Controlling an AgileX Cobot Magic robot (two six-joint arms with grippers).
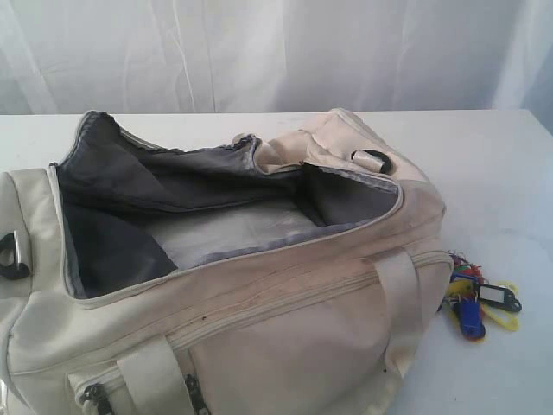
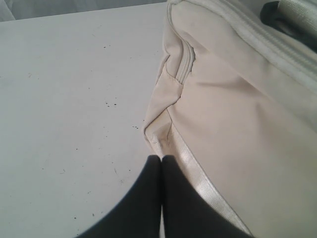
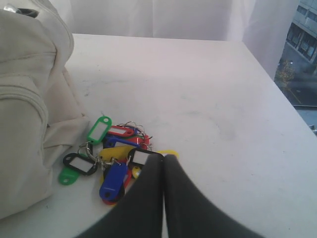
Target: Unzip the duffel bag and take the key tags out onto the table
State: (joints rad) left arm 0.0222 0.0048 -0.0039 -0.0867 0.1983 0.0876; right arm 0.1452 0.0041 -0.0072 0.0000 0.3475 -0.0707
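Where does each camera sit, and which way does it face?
Exterior: raised, off the arms, looking down into the open duffel bag on the table; no arm shows.
Left wrist: on the left arm, facing the bag's end; shut left tool shows.
Right wrist: on the right arm, facing the key tags; shut right tool shows.
Shared: exterior and right wrist both show the key tags beside the bag.

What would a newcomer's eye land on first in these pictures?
The cream duffel bag fills most of the exterior view, its top unzipped wide onto grey lining. A bright bunch of key tags lies on the white table beside the bag's right-hand end in that view. Both grippers are shut and hold nothing, the left gripper near the bag, the right gripper near the tags.
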